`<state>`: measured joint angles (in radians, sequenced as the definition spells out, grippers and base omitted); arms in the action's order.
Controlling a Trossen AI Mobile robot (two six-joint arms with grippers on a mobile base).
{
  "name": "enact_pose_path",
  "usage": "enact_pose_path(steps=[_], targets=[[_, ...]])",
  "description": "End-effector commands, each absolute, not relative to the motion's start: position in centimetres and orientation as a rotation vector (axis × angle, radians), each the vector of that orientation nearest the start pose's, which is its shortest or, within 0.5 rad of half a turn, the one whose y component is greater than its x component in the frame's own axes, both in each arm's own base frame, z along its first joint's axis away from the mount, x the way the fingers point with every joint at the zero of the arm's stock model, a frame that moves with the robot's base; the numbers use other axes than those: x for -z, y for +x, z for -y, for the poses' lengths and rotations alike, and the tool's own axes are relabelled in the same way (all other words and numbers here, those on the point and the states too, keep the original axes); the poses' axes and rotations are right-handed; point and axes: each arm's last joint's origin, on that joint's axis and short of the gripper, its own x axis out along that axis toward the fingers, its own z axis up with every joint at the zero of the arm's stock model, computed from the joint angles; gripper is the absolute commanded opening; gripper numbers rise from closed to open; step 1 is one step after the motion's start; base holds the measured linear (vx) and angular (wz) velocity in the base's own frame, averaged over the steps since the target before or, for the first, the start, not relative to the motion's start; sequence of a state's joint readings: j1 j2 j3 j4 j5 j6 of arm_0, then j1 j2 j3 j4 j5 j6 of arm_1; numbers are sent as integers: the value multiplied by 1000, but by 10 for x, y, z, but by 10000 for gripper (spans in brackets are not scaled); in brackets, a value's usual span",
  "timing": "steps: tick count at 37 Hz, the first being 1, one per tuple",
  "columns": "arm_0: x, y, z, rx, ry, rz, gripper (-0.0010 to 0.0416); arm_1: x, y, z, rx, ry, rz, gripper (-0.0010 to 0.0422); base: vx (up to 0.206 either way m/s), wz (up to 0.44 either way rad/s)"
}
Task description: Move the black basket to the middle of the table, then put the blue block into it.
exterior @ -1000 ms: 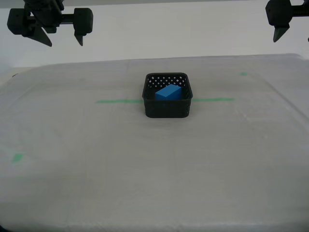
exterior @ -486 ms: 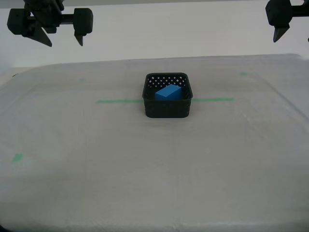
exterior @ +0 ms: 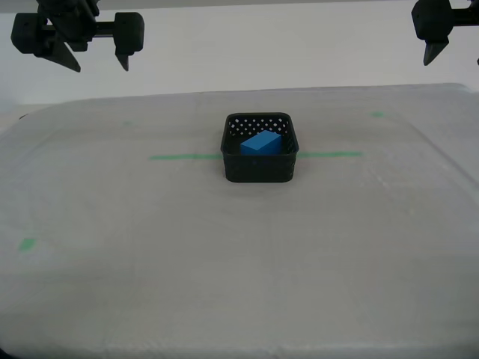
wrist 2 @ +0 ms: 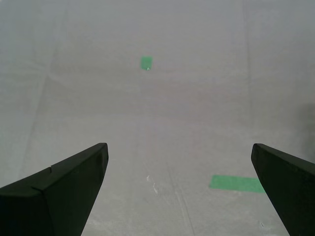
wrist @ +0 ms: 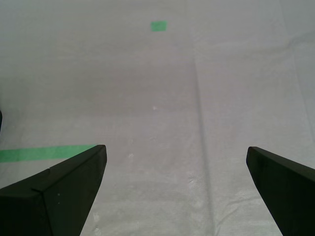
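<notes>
- Exterior view showed the table point(exterior: 150, 284) with the basket point(exterior: 258, 170) standing about at its middle, astride the green line point(exterior: 183, 157).
- One arm point(exterior: 75, 34) hung at that view's upper left and another point(exterior: 441, 22) at its upper right, both high above the cloth and well apart from the basket. I could not tell from the wrist views which was which.
- My first gripper point(wrist: 175, 149) had its jaws spread wide with only bare cloth between them. My second gripper point(wrist 2: 179, 145) was the same, empty and parted.
- The block point(exterior: 261, 142) lay inside the basket, tilted, toward the rear wall.
- By my judgement both parts of the task were done, and the step in hand was only to stay clear. Doing it well meant keeping both arms high and outward, with no sweep across the middle that could nudge the basket off the line.
- A small green mark point(exterior: 28, 244) sat near the exterior view's left edge and needed no attention.
</notes>
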<state>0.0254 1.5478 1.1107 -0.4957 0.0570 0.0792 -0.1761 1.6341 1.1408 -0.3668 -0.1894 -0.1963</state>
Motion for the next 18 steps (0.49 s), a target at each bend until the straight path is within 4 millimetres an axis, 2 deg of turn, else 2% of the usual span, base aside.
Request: enact_pose_path(steps=[1,18], targets=[[-241,319,-7,64,34,-927,398,-231,339,55,-99,-28,-837,400,0,0],[-241,319,-7,64,34,-927,398,-231,339,55,-99,-28,-838,400,0,0]])
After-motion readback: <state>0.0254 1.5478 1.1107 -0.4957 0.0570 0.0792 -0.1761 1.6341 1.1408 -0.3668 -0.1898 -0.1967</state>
